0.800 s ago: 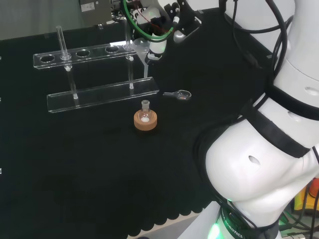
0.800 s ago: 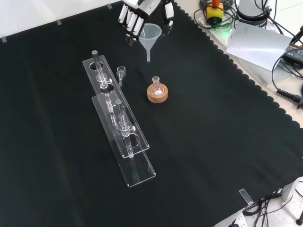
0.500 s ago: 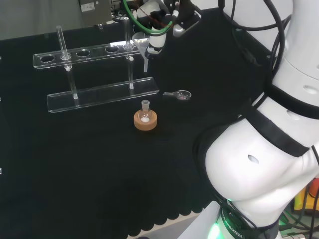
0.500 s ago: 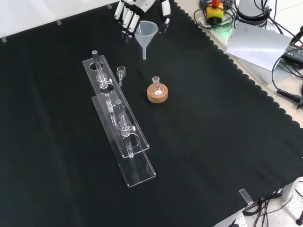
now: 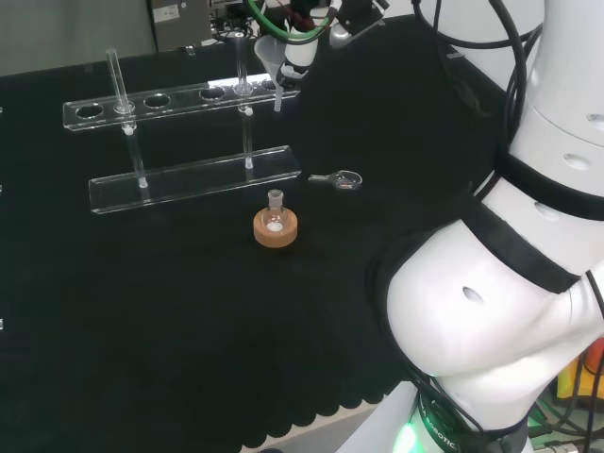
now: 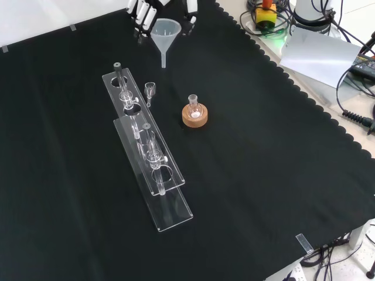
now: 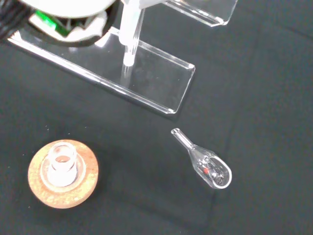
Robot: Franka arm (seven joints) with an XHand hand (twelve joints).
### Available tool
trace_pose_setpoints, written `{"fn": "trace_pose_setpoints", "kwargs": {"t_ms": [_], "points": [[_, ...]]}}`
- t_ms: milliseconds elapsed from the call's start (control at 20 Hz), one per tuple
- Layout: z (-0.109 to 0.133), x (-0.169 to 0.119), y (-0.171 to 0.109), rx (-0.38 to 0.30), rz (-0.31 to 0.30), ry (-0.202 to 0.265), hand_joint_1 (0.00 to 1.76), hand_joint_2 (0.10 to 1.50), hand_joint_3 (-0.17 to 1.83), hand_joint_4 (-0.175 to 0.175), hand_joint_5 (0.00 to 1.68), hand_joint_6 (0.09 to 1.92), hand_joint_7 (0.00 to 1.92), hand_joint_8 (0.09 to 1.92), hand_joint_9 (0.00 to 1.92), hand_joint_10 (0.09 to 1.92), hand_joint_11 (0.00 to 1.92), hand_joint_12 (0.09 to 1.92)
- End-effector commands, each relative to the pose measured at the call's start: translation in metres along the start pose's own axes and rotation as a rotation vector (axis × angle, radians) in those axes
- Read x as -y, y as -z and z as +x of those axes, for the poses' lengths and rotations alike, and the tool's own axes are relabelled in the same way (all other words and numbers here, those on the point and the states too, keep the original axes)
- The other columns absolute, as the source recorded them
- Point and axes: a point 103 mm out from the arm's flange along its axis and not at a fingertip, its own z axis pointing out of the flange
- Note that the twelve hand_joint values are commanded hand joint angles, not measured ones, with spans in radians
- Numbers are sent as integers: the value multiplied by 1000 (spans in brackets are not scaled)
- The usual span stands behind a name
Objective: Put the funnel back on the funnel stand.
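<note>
Head view: the hand, at twelve o'clock, has its fingers curled round the clear funnel and holds it upright, spout down. A moment ago the funnel hung lower; it has risen and now sits at the right end of the clear stand, spout just past the top shelf's edge. At five o'clock from the stand's base lie a small glass scoop and a flask on a cork ring.

Front view: at twelve o'clock the funnel has shifted left, closer to the stand's far end, but hangs beyond it, not over a hole.

Wrist view: the spout points down over the stand's base plate; the scoop and flask lie apart.

The carry looks nearly finished; lining up with a hole and lowering remain.
</note>
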Motion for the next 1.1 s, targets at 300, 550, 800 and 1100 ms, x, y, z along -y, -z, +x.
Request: {"fn": "trace_pose_setpoints", "kwargs": {"t_ms": [300, 550, 800, 1100], "points": [[-50, -64, 17, -20, -24, -42, 907, 652, 736, 11, 688, 546, 599, 560, 871, 407, 515, 1309], [-59, -85, 18, -13, -22, -36, 906, 653, 738, 9, 685, 552, 601, 562, 872, 406, 521, 1304], [-62, -103, 15, -6, -7, -33, 905, 653, 739, 8, 682, 556, 602, 564, 873, 405, 525, 1300], [-58, -114, 7, 5, 17, -32, 904, 654, 740, 7, 679, 562, 603, 567, 877, 406, 536, 1295]]}}
